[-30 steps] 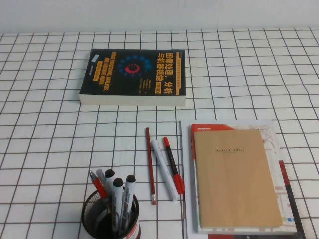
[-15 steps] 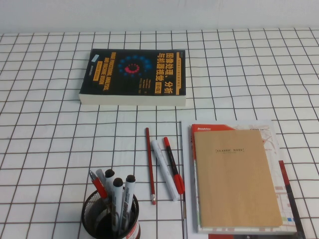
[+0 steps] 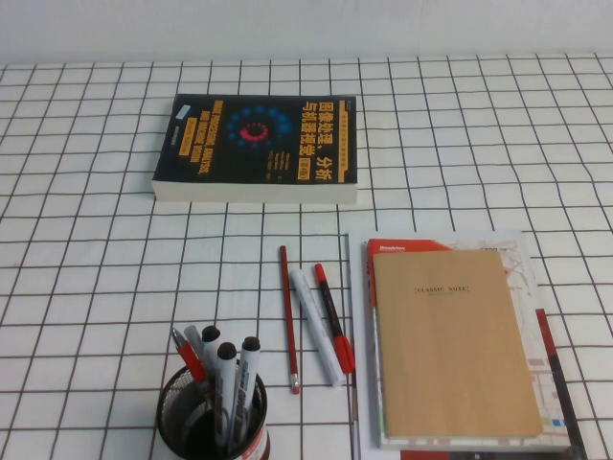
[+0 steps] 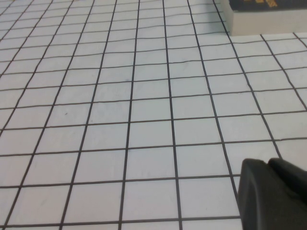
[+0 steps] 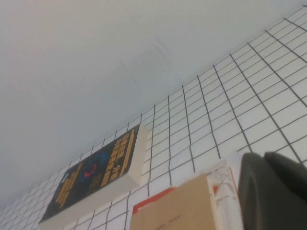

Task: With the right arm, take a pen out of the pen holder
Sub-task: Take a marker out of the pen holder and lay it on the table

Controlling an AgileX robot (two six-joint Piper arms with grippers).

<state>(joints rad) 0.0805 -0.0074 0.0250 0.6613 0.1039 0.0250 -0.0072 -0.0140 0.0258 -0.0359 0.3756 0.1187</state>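
L gripper (image 4: 273, 191) hangs low over the bare checked cloth (image 4: 144, 120) on the left side. Only a dark bit of it shows, so I can't tell if it's wide or closed. It's prob. parked, since this job is for the other arm. The pen holder (image 3: 213, 422), a black mesh cup, is at 7 o'clock w/ black-cap markers (image 3: 226, 369) standing up, so they look easy to pinch from above. The big book (image 3: 257, 146) at 11 has Chinese words. Three loose pens (image 3: 316, 326) lie flat in the middle. The tan notebook (image 3: 453, 345) at 4 says "CLASSIC NOTE". R gripper (image 5: 273, 191) is closed tight, holding nothing, by the notebook and well apart from the cup.
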